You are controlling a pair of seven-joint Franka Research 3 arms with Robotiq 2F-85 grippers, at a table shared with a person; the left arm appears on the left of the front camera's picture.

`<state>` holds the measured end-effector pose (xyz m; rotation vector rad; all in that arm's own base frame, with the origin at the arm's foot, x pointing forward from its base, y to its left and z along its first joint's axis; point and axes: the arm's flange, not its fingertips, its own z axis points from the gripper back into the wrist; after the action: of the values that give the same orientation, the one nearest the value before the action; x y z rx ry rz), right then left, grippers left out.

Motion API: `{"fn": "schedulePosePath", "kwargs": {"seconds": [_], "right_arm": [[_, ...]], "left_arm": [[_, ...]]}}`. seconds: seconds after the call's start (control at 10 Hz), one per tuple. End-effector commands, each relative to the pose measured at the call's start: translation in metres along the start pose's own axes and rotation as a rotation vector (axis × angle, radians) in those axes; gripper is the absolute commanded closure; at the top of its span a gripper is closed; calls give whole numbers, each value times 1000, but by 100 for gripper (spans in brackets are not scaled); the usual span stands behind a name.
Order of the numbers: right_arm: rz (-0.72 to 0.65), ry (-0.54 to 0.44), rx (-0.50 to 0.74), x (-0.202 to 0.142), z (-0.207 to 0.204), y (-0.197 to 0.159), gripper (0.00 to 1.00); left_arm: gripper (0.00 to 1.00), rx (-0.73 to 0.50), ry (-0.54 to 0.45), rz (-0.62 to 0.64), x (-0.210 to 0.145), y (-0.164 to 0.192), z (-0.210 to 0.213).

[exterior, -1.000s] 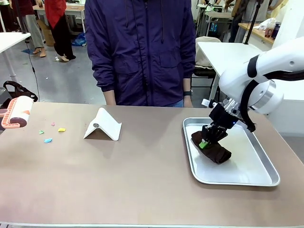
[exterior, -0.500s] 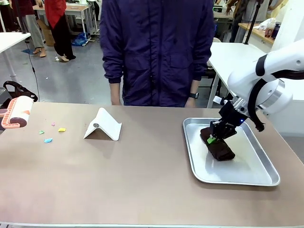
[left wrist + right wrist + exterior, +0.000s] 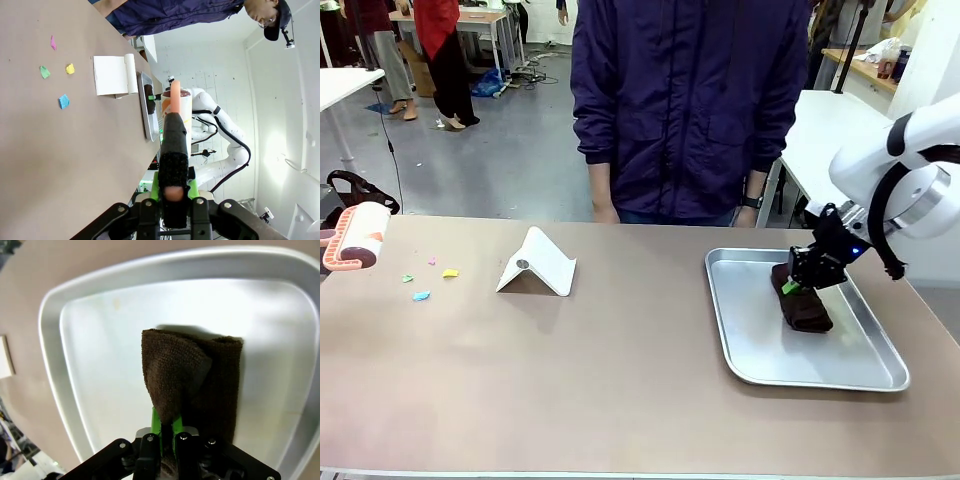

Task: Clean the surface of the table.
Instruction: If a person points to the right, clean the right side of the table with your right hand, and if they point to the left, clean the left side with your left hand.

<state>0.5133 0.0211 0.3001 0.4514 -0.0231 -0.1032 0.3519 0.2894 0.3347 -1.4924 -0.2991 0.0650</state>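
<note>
While right tool (image 3: 790,288) pinches one cloth (image 3: 810,312), left tool (image 3: 174,189) grips roller (image 3: 358,235); four scraps (image 3: 450,272), maybe paper.

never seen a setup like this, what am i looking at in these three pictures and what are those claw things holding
These are two white robot arms at a table, each ending in a two-finger gripper. The wide picture comes from a fixed camera on the robot's side, looking across at a person standing opposite. The other two come from cameras on the arms' wrists, looking along each gripper's fingers, so they look tilted. On the table lie a few coloured paper scraps, a white folded stand and a silver tray. The right gripper is shut on one end of a brown cloth; the rest of the cloth seems to lie in the tray. The left gripper is shut on the black handle of a lint roller, held near the table's left end.
</note>
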Motion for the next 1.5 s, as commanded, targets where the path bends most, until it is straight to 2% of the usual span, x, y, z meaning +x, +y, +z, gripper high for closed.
{"fn": "schedulePosePath", "kwargs": {"seconds": [0.0, 0.4, 0.7, 0.8, 0.9, 1.2, 1.3, 1.4], "right_arm": [[-89, -37, 31, -1, 4, -19, 91], [-211, -47, 149, -2, 20, -51, 91], [-169, -18, 196, -2, 14, -40, 91], [-147, 11, 289, -2, 16, -36, 91], [-142, 35, 436, -2, 20, -34, 91], [-137, 199, 903, -1, 34, -38, 91], [-191, 272, 1067, 2, 42, -45, 91], [-239, 324, 1163, 1, 51, -52, 91]], "left_arm": [[100, -3, 5, -8, -2, -4, 1], [100, -3, 5, -8, -2, -4, 1], [100, -3, 5, -8, -2, -4, 1], [100, -3, 5, -8, -2, -4, 1], [100, -3, 5, -8, -2, -4, 1], [100, -3, 5, -8, -2, -4, 1], [100, -3, 5, -8, -2, -4, 1], [100, -3, 5, -8, -2, -4, 1]]}}
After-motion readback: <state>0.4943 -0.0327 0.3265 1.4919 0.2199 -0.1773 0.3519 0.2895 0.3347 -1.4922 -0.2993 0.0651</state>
